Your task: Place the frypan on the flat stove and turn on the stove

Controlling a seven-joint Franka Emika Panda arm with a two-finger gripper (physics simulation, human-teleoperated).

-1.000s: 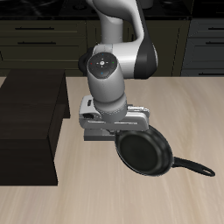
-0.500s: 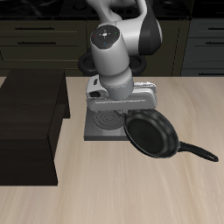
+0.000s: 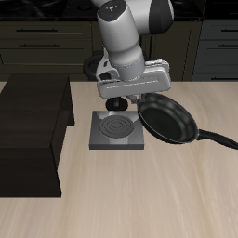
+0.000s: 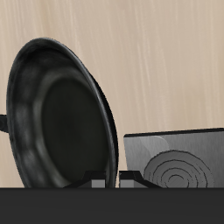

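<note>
Right now the frypan [image 3: 168, 119] hangs tilted at the frame's middle right, beside the flat stove [image 3: 118, 131], not over it. 1 gripper [image 3: 138, 94] pinches its rim. It could slip and fall.

The frypan [image 3: 168, 120] handle ran off the exterior picture's edge, the robot's hand hid the gripper fingers, and the wrist view cropped the flat stove [image 4: 179, 159].
</note>
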